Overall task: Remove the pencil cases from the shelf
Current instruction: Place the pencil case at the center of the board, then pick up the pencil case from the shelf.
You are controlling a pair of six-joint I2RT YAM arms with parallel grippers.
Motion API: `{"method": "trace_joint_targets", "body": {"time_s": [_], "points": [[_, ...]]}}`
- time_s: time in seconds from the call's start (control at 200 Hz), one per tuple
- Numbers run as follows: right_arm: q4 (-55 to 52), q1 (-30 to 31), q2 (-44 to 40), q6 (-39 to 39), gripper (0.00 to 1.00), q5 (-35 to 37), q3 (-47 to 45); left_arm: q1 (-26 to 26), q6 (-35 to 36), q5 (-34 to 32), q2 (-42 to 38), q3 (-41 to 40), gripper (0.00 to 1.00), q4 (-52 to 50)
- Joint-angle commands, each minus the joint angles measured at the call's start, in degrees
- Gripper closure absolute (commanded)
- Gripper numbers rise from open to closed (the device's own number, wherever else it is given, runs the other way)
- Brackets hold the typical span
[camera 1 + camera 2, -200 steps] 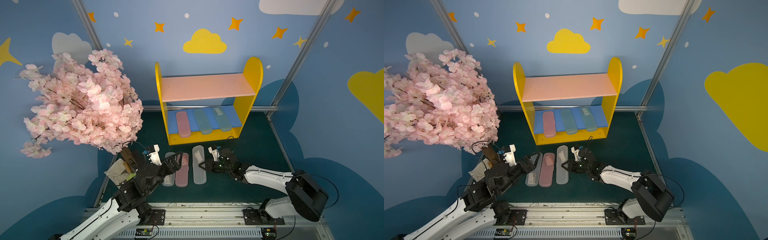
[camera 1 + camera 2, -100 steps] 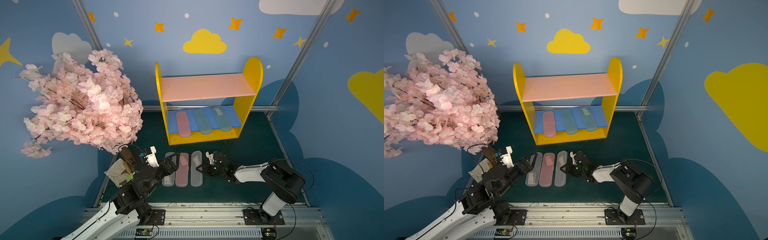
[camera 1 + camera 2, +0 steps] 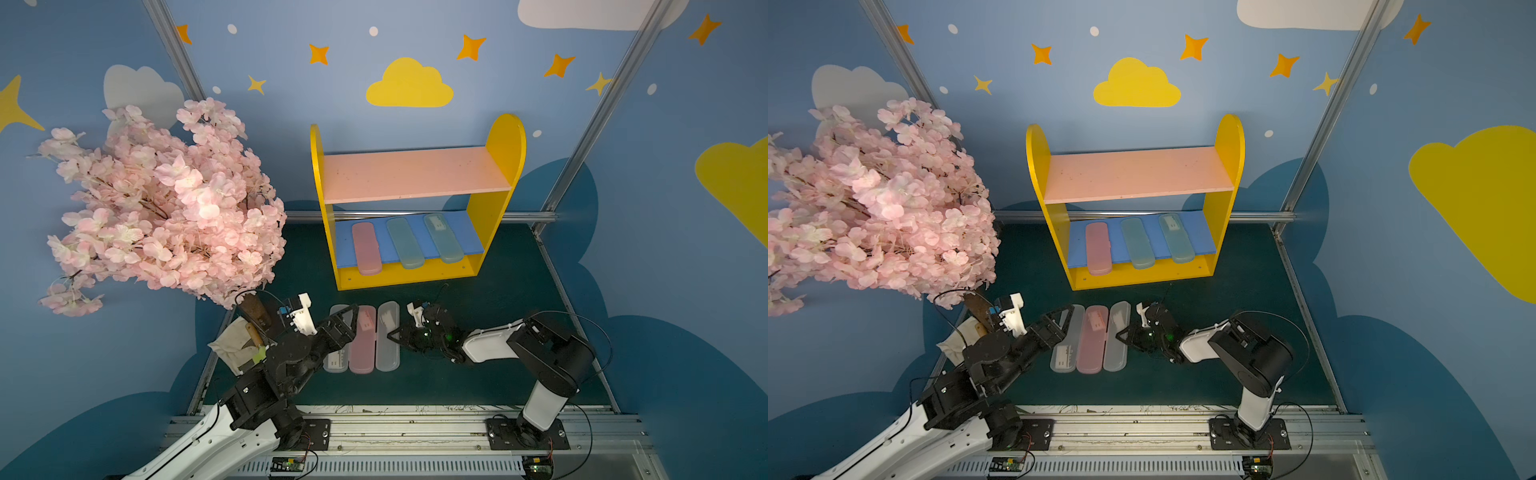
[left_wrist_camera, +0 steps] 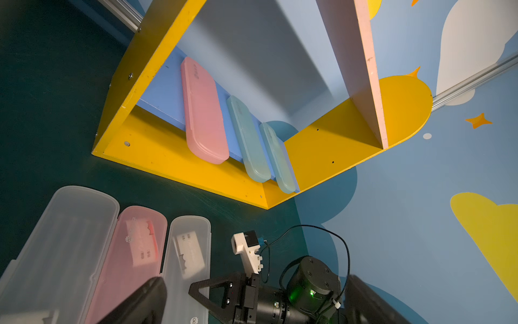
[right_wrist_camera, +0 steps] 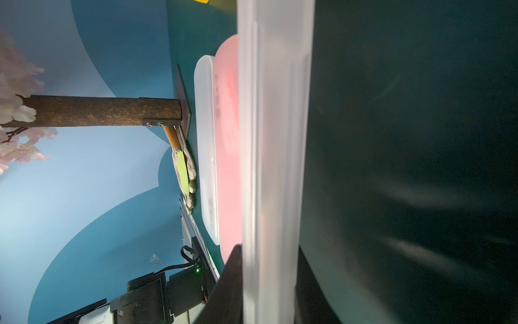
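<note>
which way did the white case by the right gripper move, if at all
Yes: the white case came away from the shelf, against the pink case.

2 white arms, black joints

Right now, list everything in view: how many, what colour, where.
shelf: one, yellow sides, pink board above blue board, back of the mat
white pencil cases: two, on the mat before the shelf
pink pencil cases: two, one between the white ones, one on the blue board
teal pencil cases: two, on the blue board
blossom tree: one, pink, robot's left
glove: one, beige, at the tree's foot
trowel: one, green blade, on the glove
mat: one, dark green, tabletop
left gripper: black, open, over a white pencil case
right gripper: black, closed on the other white pencil case
</note>
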Motion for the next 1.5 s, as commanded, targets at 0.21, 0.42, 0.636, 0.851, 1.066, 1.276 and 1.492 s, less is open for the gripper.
{"method": "trace_joint_targets", "body": {"time_s": [0.21,0.42,0.636,0.851,1.066,1.276,1.492], "points": [[-2.96,-0.34,-0.17,-1.62,0.44,-1.18,1.74,0.06,-0.07,-0.80,-0.37,-0.43,0.00,0.52],[-11.22,-0.91,-3.00,-4.57,0.33,-0.37,3.73,0.17,-0.59,-0.70,1.23,0.40,0.00,0.36],[-23.13,-0.96,-8.00,-8.68,0.23,3.34,4.46,0.22,-0.86,-0.53,5.92,3.81,0.00,-2.28],[-34.54,-1.26,-14.37,-13.88,0.07,8.34,5.17,2.62,-3.75,1.73,11.67,6.51,0.00,-3.40],[-42.85,-1.45,-22.22,-20.98,0.01,12.67,6.16,11.64,-8.80,13.31,16.14,4.59,0.00,3.54],[-48.85,-1.70,-29.43,-25.14,0.01,19.04,6.65,18.69,-15.17,21.02,21.62,2.14,0.00,12.94],[-49.06,-1.85,-37.95,-21.62,0.01,26.99,3.17,21.37,-21.38,21.92,27.85,1.79,0.00,19.48]]}}
